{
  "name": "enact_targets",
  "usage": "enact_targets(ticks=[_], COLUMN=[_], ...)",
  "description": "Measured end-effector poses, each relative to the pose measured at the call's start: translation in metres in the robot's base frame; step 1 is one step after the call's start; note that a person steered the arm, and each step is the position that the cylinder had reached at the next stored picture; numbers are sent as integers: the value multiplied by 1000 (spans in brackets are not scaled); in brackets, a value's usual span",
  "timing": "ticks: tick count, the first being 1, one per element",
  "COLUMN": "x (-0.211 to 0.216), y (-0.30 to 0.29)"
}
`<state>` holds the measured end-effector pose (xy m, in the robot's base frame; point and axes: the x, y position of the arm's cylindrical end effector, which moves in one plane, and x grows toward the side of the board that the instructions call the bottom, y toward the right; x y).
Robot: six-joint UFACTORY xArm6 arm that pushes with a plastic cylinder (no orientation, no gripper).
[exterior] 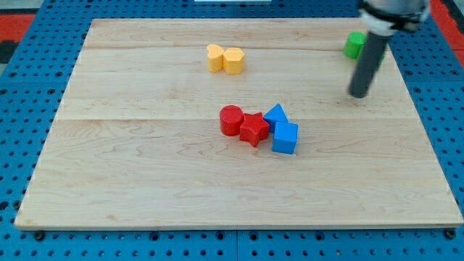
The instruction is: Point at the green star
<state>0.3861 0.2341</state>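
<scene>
On the view's left the wooden table (pixel 130 181) is bare; toward the top centre sit two yellow blocks touching each other, a yellow heart-like block (pixel 214 56) and a yellow hexagon block (pixel 233 61). Near the middle a tight cluster lies in contact: a red cylinder (pixel 230 119), a red star (pixel 254 129), a blue triangle block (pixel 275 114) and a blue cube (pixel 285 138). At the view's upper right my tip (pixel 359 94) stands on the table just below the green star (pixel 354 45), which sits near the top right edge and is partly hidden by the rod, so its shape is hard to confirm. The arm carries no end effector that opens or closes, only the rod. I judge the pointing nearly done: the tip is near the green star but apart from it, with a short approach left. No brands, labels or writing can be read
</scene>
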Motion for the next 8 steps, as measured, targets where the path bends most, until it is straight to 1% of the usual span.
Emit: enact_targets(ticks=[1,2,3,4,5,7,8], x=[-15,-42,-64,-97,-111,-76,-68], y=[66,110,112,109,102,103,101])
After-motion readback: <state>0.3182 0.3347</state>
